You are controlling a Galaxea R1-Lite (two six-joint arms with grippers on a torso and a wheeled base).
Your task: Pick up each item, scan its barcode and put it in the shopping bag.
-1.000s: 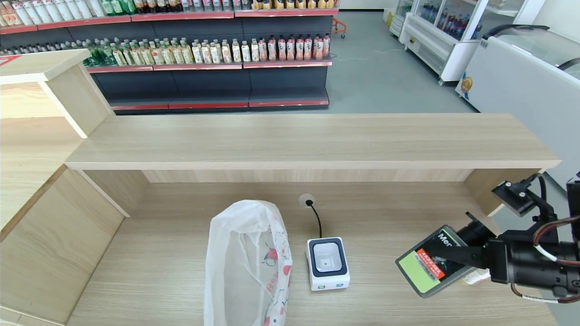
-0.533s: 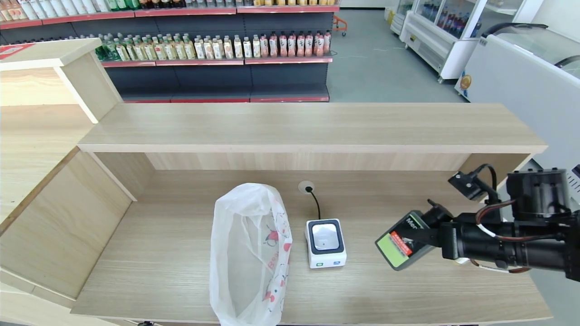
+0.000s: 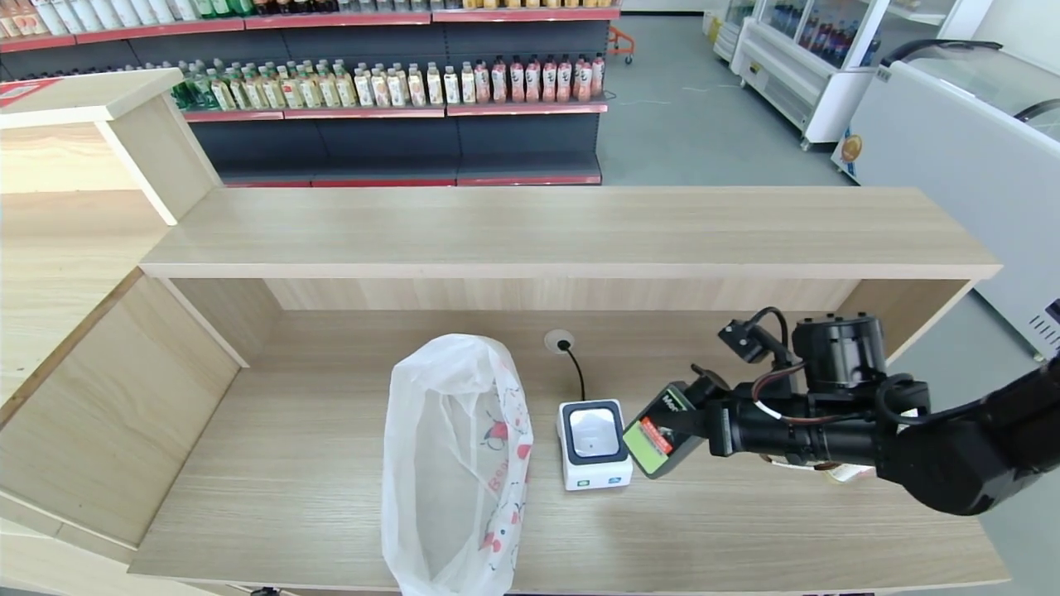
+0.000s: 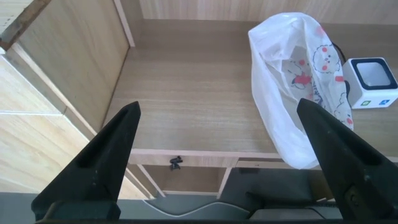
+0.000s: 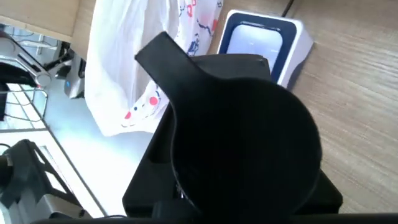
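At the left, the left gripper hangs short of the counter's near edge, its jaws spread wide with nothing between them. The shopping bag stands open on the counter, with the scanner just beside it. Over the last second the right gripper, clamped on the dark box with the green label, has carried it in from the counter's right end to just beside the scanner. I judge the scan comes next, then bagging.

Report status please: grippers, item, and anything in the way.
Left gripper open, empty. Right gripper shut on item, at right side of scanner. Nothing between item and scanner.
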